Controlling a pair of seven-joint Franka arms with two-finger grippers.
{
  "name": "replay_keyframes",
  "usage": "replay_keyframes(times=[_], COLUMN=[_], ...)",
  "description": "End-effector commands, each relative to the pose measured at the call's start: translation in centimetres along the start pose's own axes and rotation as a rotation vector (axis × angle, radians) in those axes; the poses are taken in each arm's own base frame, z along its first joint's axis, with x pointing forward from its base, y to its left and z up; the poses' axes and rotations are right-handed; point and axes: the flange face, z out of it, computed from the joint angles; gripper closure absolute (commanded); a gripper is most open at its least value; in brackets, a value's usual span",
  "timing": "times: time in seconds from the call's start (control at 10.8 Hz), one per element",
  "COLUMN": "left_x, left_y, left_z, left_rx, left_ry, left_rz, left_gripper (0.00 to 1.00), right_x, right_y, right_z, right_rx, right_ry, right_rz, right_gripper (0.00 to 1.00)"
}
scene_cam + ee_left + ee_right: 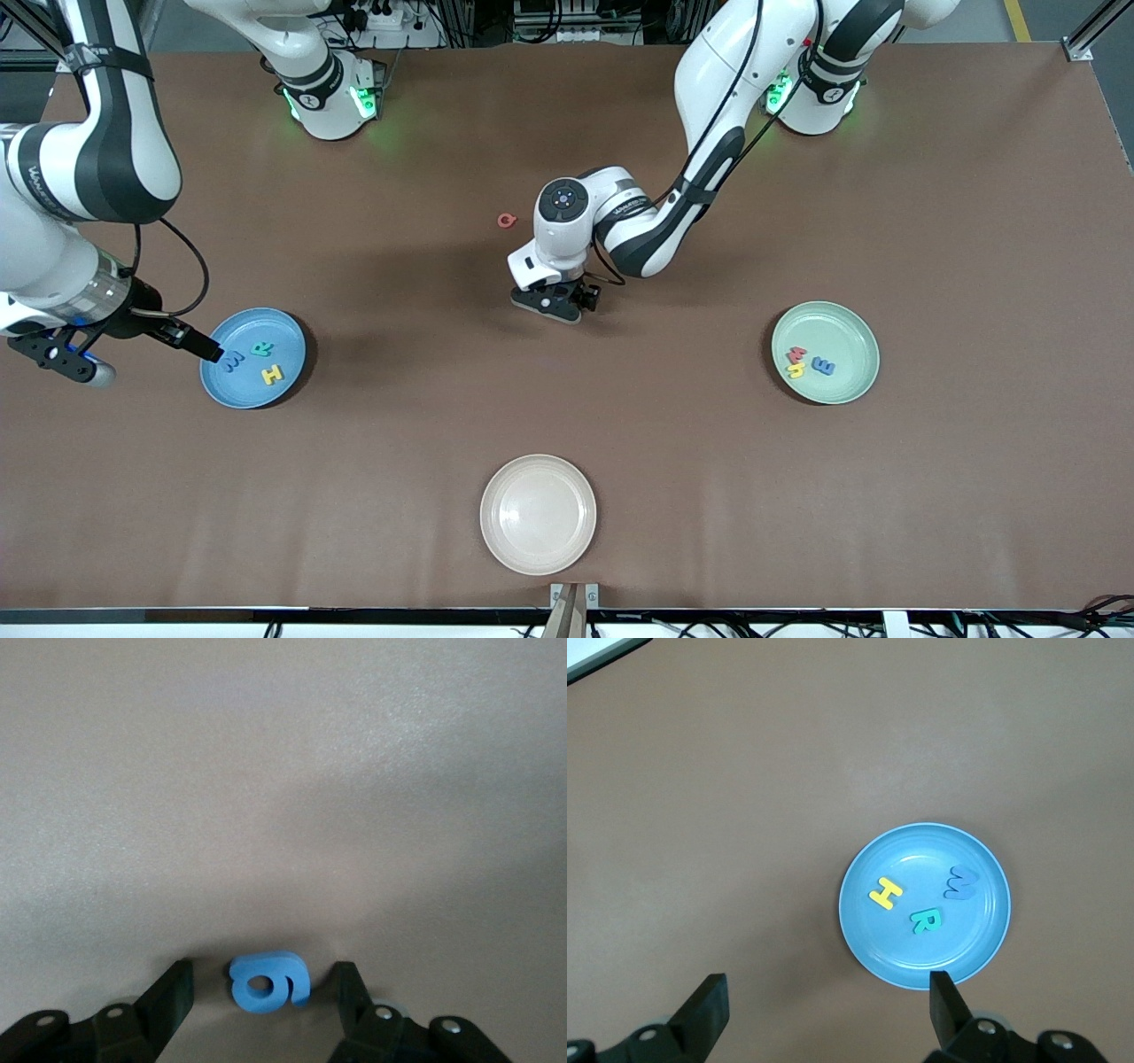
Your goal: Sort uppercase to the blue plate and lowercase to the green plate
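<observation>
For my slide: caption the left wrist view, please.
Left tool down at the table, fingers either side of the blue g.

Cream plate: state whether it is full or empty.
Empty. The cream plate, nearest the front camera, shows only its bare inside; no letter lies in it.

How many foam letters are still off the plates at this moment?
2. The pink-red Q lies on the table near the left arm's wrist; the blue g sits on the table between the left gripper's fingers. None seems hidden.
</observation>
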Motion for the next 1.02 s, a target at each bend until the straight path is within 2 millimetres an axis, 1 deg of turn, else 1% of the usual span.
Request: replay_keyframes(times=[0.0, 0.09, 0.18, 0.37, 0.46, 0.65, 0.92], left_x=[-0.3, -0.2, -0.1, -0.3, -0.2, -0.2, -0.2], left_y=[1.0, 1.0, 0.7, 0.9, 0.8, 0.8, 0.8], left_z=[1.4, 1.4, 1.5, 1.5, 1.6, 1.5, 1.5], left_rx=[0.019, 0.019, 0.024, 0.025, 0.027, 0.028, 0.030], left_ry=[0.012, 0.014, 0.014, 0.015, 0.014, 0.016, 0.015], left_rz=[-0.004, -0.005, -0.006, -0.002, -0.003, -0.004, -0.001], left_gripper=[0.33, 0.37, 0.40, 0.47, 0.50, 0.57, 0.70], right_x=[0.5, 0.5, 0.8, 1.5, 1.8, 2.2, 2.2], right_y=[0.4, 1.2, 1.7, 2.7, 2.7, 3.3, 3.2], right_z=[-0.4, -0.6, -0.7, -0.9, -1.1, -1.0, -0.8], right_rx=[-0.003, -0.006, -0.005, -0.003, 0.000, 0.000, -0.001], right_ry=[0.009, 0.006, 0.009, 0.023, 0.029, 0.039, 0.037], right_rz=[-0.003, 0.009, 0.021, 0.037, 0.039, 0.048, 0.047], right_gripper=[0.00, 0.00, 0.00, 0.00, 0.00, 0.00, 0.00])
